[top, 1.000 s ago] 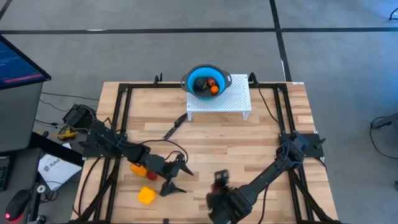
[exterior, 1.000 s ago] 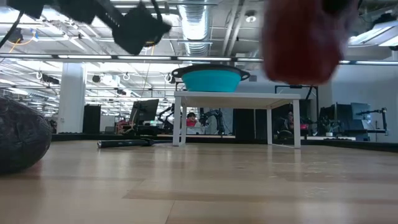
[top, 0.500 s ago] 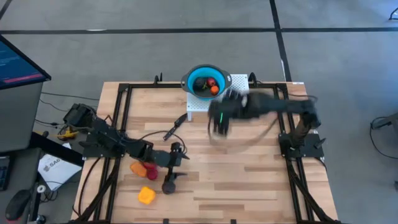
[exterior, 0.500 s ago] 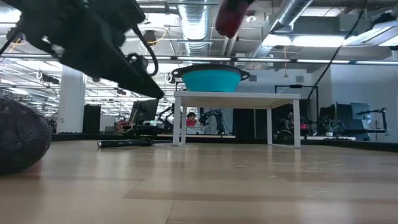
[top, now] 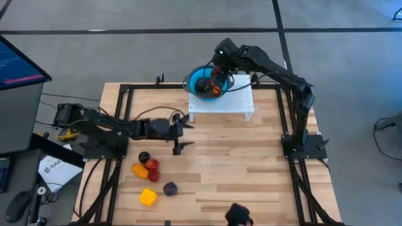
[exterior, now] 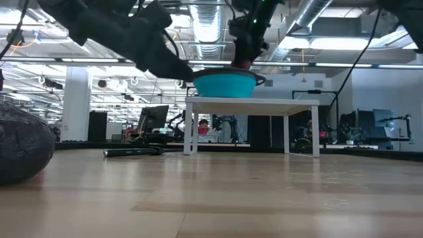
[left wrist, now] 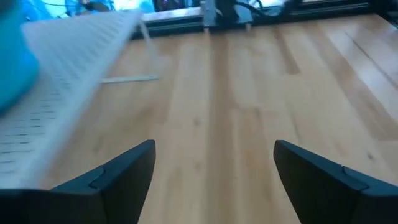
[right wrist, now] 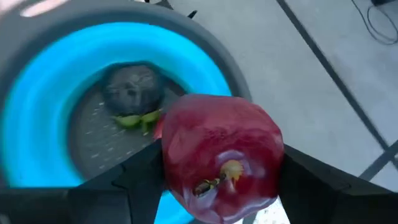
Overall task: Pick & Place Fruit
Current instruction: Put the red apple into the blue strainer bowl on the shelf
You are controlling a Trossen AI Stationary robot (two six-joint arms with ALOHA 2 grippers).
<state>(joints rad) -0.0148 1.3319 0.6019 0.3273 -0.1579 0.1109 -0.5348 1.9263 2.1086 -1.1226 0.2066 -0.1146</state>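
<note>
My right tool (right wrist: 217, 186) grips a red fruit (right wrist: 221, 163) directly above the bowl (right wrist: 37, 149); left tool (left wrist: 211, 180) hangs open, farther off.

Pale planked wood table (top: 239, 157), glossy red fruit (right wrist: 221, 155), perforated white stand (top: 229, 100)

A blue bowl (top: 198, 80) sits on a white stand (top: 223, 100); a black tool (top: 176, 128) lies nearby.
</note>
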